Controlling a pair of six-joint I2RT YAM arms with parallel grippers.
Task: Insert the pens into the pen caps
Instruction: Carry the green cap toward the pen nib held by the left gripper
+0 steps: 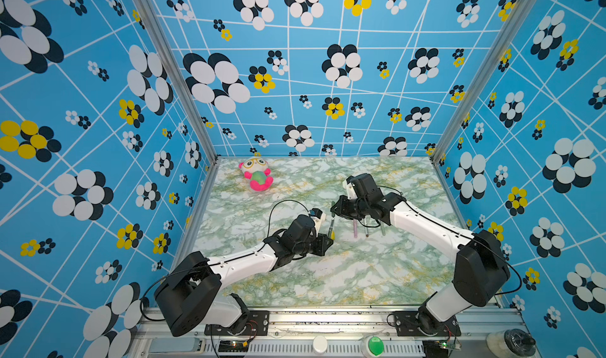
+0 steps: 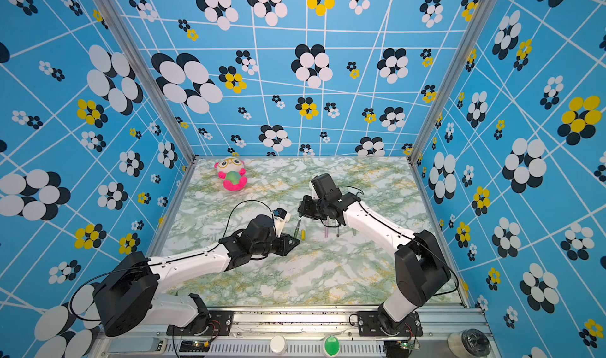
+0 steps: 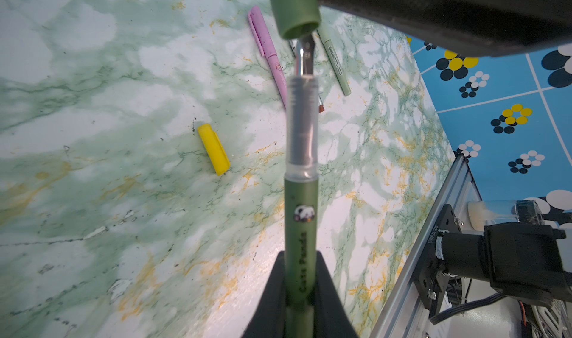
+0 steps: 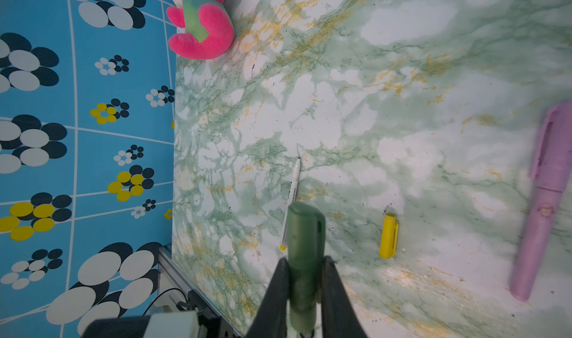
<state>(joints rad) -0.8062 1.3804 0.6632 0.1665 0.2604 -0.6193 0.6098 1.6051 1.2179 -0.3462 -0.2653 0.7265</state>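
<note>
At the far left corner of the green-veined marble-print bench [image 1: 328, 274] lies a pink-and-white plush toy [image 1: 255, 176], well apart from the work; leave it alone. Nearer the middle, your left hand [image 3: 300, 277] is clamped tight on the lower barrel of the slim dark green plastic pen [image 3: 301, 215]. The pen is held off the bench with its clear grip section and metal nib leading. Near it on the bench lies the short stubby yellow plastic cap [image 3: 214, 149], loose, and the right wrist view shows a thin white pen [image 4: 291, 197] lying close by. Next, your right hand [image 4: 305, 274] is closed around the short dark green plastic cap [image 3: 294, 8], whose open mouth meets the nib. Whether the tip is inside yet I cannot tell. Under the right arm lie the long pink plastic pen [image 3: 268, 51], its cap on, and a thin pale green pen [image 3: 335, 64], side by side. I judge pen and cap to be light, stiff and smooth, so either may twist or slide in the pads, and the nib is the fragile part. Hold the barrel, never the clear section. Line up the two axes, then push straight until the cap seats.
</note>
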